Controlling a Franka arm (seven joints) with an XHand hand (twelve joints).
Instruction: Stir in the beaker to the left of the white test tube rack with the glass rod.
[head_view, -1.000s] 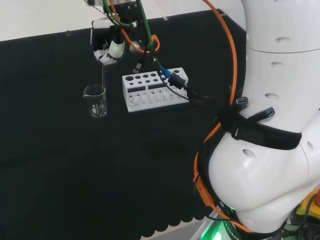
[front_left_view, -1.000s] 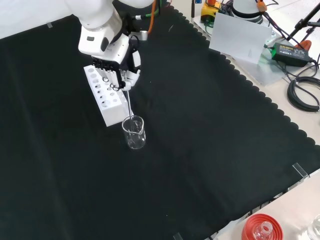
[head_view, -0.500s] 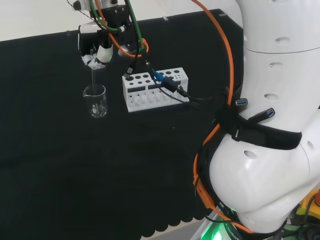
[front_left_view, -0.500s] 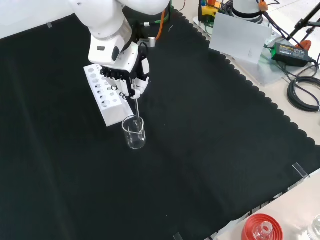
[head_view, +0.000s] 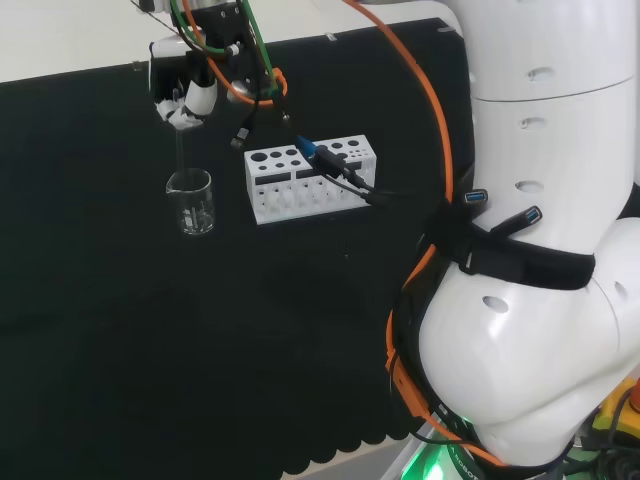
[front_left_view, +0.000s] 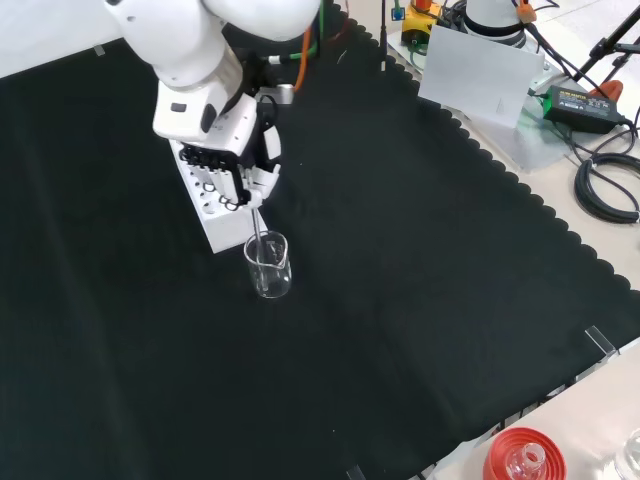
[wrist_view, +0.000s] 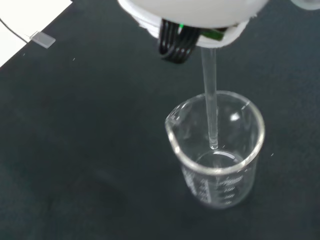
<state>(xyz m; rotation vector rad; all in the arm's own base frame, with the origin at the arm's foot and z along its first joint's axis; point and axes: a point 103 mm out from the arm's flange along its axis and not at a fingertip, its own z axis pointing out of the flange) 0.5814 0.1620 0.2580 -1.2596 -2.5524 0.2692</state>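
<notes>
A clear glass beaker stands on the black cloth just left of the white test tube rack in the head view, in front of the rack in the front view. The hand hovers above the beaker, fingers curled round the top of a thin glass rod. The rod hangs nearly upright. Its lower end dips into the beaker, above the bottom. Whether the beaker holds liquid is not clear.
The arm's big white links stand at the head view's right, with orange and black cables running past the rack. A red ribbed stand sits at the front view's lower right, off the cloth's scalloped edge.
The hand with the rod has swung back and forth above the beaker: leftward in the head view, then toward the rack in the front view. The beaker and rack stay put.
</notes>
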